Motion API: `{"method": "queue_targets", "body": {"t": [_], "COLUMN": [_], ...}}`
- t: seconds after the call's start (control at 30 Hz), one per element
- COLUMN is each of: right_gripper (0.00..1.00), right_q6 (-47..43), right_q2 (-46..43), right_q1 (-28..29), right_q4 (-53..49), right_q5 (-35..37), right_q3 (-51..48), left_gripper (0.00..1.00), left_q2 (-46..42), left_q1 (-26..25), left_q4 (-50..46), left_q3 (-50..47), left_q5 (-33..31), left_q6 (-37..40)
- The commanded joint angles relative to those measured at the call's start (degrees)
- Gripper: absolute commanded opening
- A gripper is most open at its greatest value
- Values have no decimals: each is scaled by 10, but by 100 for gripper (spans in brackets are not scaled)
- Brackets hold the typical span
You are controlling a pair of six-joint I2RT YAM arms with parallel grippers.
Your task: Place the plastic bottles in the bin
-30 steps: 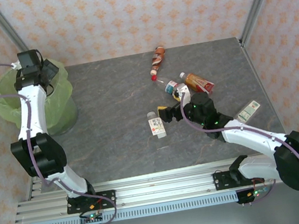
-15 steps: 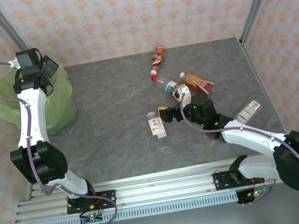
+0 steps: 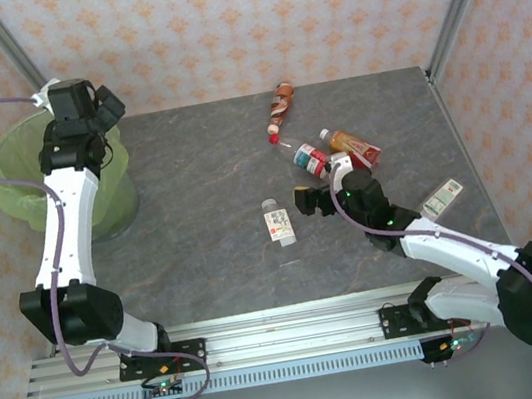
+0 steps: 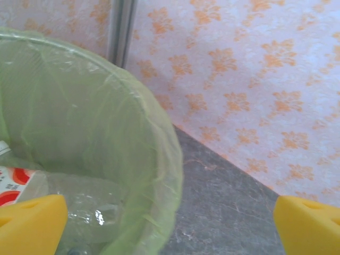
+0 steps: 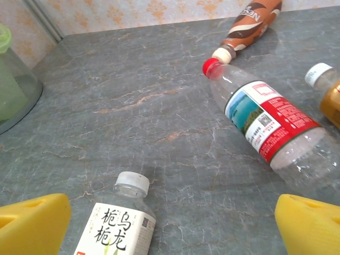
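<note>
Close to the arms, the right gripper [image 3: 307, 201] sits low over the table [image 3: 198, 220]. Its two yellow fingers [image 5: 32, 223] are spread wide and nothing is between them. A small bottle with a white label [image 3: 278, 223] and a white cap lies flat just beside the gripper, on its left side. Off to the right, near the table's edge, a bottle with a pale label [image 3: 442, 199] lies on its side, apart from the others.

A bit farther back lies a clear bottle with a red cap [image 5: 271, 127] and a red and blue label. Just beside it lies the amber bottle [image 3: 352, 146] with a white cap. Behind those, near the back edge of the table, lies the brown-red bottle [image 3: 279, 104], its cap close to the red cap.

Far back on the left stands the bin [image 3: 6, 185] with its green bag. The left gripper [image 3: 107, 103] hangs above the bin's right rim. Its fingers [image 4: 32, 223] are wide apart too and hold nothing. In the left wrist view, a clear bottle [image 4: 90, 207] and a bottle with a red and white label [image 4: 10, 183] lie down inside the bin.
</note>
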Motion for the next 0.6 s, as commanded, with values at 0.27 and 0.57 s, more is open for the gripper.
{"method": "queue_targets", "body": {"t": [0.27,0.57], "right_gripper": [99,99], "right_q6": [91,163], "right_q2": [-37,-56], "right_q1": [-5,-153], "right_q4": [-90,-290], "right_q5": [167,145], "right_q3": [-14,49], "left_gripper": [100,100], "left_q2": [-45,-25], "left_q1": [-161,-229], "left_q4": [11,26], "left_q3": [-60,-133], "left_q5": [-82,-38], "left_q6": [19,-20]}}
